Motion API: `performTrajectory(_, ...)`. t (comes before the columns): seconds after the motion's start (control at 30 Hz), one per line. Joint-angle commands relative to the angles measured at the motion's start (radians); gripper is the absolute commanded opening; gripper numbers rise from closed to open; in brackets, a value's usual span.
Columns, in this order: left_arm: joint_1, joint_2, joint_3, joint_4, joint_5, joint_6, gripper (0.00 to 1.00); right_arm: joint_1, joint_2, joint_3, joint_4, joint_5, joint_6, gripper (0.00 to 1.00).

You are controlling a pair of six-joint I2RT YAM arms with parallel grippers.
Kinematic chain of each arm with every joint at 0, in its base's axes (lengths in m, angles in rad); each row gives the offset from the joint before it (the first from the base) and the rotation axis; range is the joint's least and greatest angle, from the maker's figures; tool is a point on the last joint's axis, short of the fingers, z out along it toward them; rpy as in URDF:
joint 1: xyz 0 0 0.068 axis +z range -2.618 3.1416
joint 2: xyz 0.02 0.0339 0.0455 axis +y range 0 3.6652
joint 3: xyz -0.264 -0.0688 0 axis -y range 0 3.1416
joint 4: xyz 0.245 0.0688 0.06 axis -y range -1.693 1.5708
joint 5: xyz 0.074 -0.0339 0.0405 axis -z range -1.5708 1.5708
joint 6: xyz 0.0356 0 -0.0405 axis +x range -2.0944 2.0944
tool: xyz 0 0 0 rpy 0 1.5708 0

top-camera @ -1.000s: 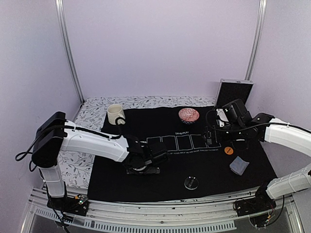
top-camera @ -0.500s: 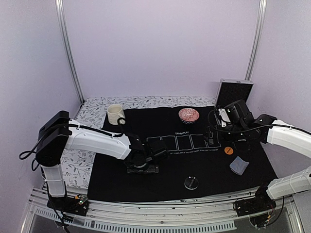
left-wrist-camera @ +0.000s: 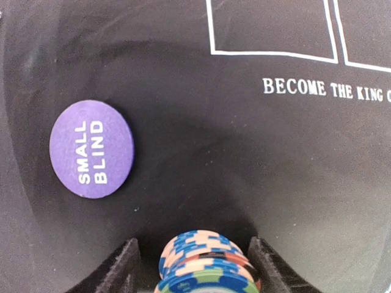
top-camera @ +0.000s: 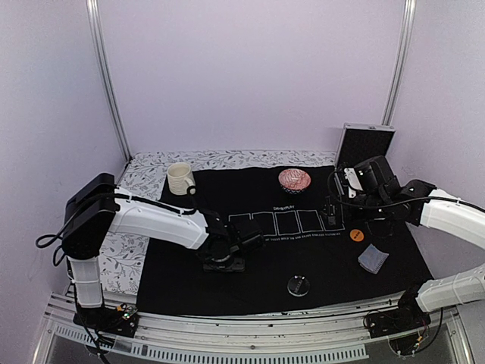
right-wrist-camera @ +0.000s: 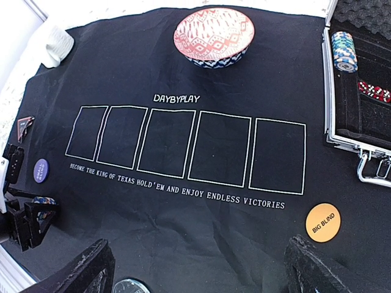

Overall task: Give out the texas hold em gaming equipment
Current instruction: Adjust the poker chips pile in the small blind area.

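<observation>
A striped poker chip stack (left-wrist-camera: 204, 262) stands on the black mat between the fingers of my left gripper (left-wrist-camera: 194, 268). The jaws are open and close round it, with a slim gap at the left finger (left-wrist-camera: 119, 271). A purple "Small Blind" disc (left-wrist-camera: 91, 148) lies just beyond on the left. My right gripper (right-wrist-camera: 201, 268) hovers wide open and empty above the mat's right half. Near it are an orange "Big Blind" disc (right-wrist-camera: 323, 222), a clear disc (top-camera: 298, 286) and grey-blue cards (top-camera: 373, 259). A red-edged triangle (right-wrist-camera: 24, 125) lies at the mat's left.
The printed mat (top-camera: 318, 258) shows a row of card boxes. A red patterned bowl (top-camera: 294, 180) and a cream mug (top-camera: 180, 178) stand at its far edge. An open metal case (right-wrist-camera: 360, 91) at the far right holds another chip stack (right-wrist-camera: 343, 50).
My left gripper's jaws have narrowed around the chip stack. The right arm has drifted slightly to the right, its jaws still wide.
</observation>
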Motion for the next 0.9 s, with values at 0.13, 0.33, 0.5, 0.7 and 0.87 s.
performTrajectory(0.13,0.018,0.004,-0.018,-0.002,0.015,0.024,0.44,-0.001,-0.022,-0.019,0.008,0.030,0.007,0.99)
performTrajectory(0.33,0.018,0.004,-0.018,-0.002,0.013,0.024,0.31,-0.002,-0.015,-0.013,0.007,0.040,0.003,0.99)
performTrajectory(0.5,0.018,0.002,-0.019,-0.001,0.009,0.028,0.11,-0.003,-0.009,-0.013,0.007,0.039,0.001,0.99)
performTrajectory(0.7,0.018,-0.004,-0.021,-0.002,0.006,0.036,0.10,-0.002,-0.005,-0.004,0.006,0.037,-0.009,0.99)
performTrajectory(0.87,0.018,-0.003,-0.023,-0.002,0.001,0.052,0.59,-0.002,0.021,0.028,-0.009,0.022,-0.023,0.99)
